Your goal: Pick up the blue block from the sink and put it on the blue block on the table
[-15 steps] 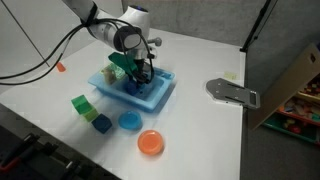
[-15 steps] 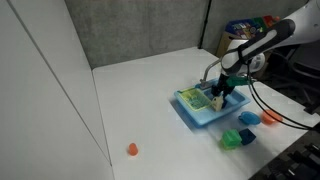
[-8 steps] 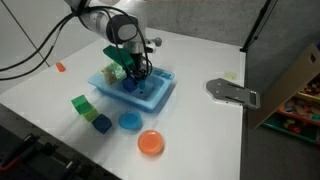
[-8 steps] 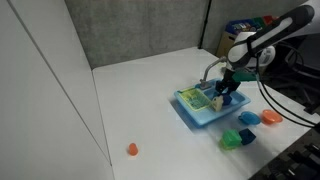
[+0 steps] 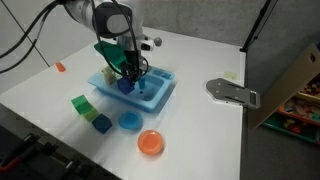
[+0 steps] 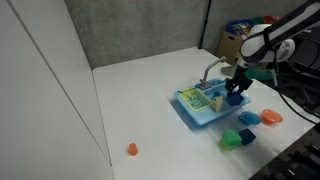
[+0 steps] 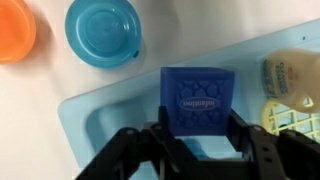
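Note:
My gripper is shut on a blue block with an embossed oval logo, one finger on each side. It holds the block just above the light blue toy sink. In both exterior views the gripper hangs over the sink with the block between its fingers. A second blue block sits on the white table next to green blocks.
A blue round dish and an orange dish lie near the sink. A yellow bottle and a toy dish rack lie in the sink. A grey tool and a small orange item lie farther off.
The gripper has risen a little out of the sink with the blue block held in it, and the arm has shifted a little sideways over the sink.

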`<action>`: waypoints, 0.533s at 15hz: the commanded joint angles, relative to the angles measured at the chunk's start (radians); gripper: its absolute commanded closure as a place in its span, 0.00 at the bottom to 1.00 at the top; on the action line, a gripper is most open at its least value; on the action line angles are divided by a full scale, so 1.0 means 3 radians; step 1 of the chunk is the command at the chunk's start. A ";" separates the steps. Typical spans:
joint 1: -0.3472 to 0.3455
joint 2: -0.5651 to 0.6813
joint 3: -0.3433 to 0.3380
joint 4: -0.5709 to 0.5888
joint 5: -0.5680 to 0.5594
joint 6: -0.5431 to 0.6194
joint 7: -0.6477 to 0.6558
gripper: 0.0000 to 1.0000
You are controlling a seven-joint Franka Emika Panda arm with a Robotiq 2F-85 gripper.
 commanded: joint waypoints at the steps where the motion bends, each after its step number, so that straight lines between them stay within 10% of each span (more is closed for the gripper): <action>1: 0.0000 -0.0279 -0.0033 -0.0322 0.0020 -0.0017 0.0062 0.69; 8: 0.0050 -0.0446 -0.0057 -0.0741 -0.0026 0.0113 0.0071 0.69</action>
